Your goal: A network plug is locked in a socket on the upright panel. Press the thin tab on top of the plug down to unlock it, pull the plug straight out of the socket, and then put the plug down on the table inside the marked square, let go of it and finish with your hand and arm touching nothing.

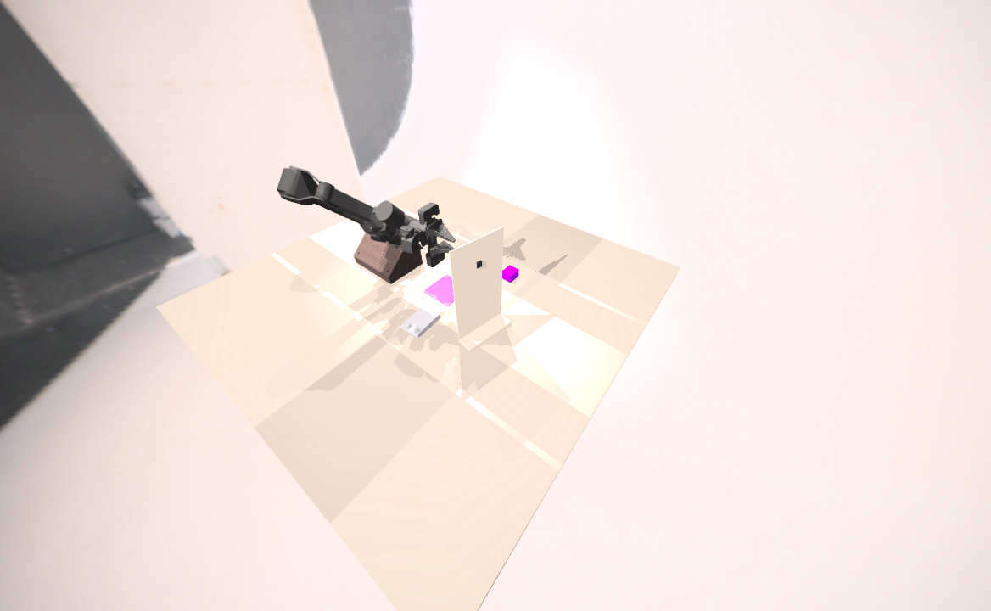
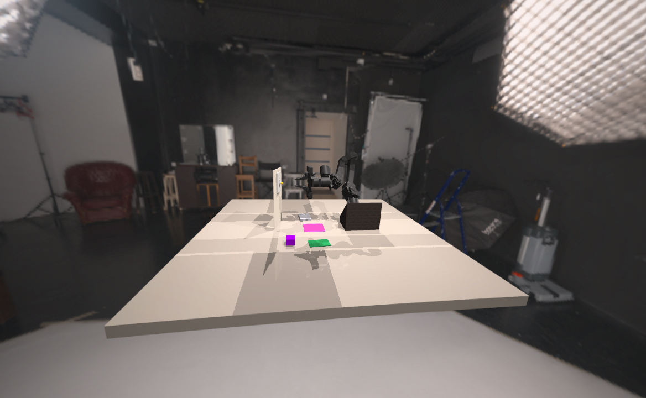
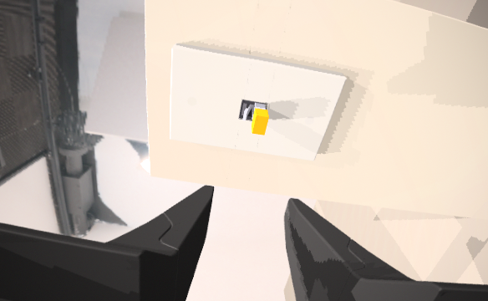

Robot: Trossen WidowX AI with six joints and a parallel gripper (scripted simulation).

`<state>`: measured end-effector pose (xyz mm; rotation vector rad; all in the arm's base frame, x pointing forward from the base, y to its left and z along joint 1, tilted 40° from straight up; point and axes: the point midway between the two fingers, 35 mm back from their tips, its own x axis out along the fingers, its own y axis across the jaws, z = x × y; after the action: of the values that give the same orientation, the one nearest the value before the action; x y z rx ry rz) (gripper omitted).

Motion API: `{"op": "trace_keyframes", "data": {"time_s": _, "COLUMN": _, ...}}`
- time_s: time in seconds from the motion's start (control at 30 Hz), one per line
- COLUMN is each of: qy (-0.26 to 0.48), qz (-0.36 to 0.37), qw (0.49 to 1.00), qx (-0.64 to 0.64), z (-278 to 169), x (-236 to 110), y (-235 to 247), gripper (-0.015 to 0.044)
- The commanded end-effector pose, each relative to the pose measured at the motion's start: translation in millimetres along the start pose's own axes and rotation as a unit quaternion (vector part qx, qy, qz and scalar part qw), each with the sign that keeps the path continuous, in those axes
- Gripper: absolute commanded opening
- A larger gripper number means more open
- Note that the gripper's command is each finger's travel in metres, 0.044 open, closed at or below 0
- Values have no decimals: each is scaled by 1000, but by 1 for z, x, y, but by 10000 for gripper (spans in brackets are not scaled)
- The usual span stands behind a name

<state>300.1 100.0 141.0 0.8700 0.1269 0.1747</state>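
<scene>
The yellow plug sits in the dark socket of a white plate on the upright cream panel. A thin pale tab shows beside the plug's top. In the exterior view the plug is a tiny yellow dot on the panel's side facing the arm. My gripper points at the panel, a short way in front of and to one side of the plug. Its fingers stand partly apart with nothing between them.
A magenta square patch and a green square patch lie flat on the table. A small purple cube and a flat white-grey piece lie near the panel. The arm stands on a dark block.
</scene>
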Motion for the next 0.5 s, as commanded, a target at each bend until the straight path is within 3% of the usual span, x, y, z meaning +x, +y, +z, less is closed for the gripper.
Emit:
{"op": "trace_keyframes", "data": {"time_s": 0.0, "qy": 1, "qz": 3, "qw": 1000, "qx": -3, "z": 2, "x": 13, "y": -3, "gripper": 156}}
{"op": "trace_keyframes", "data": {"time_s": 0.47, "qy": 0, "qz": 7, "qw": 1000, "qx": -5, "z": 7, "x": 33, "y": -4, "gripper": 156}}
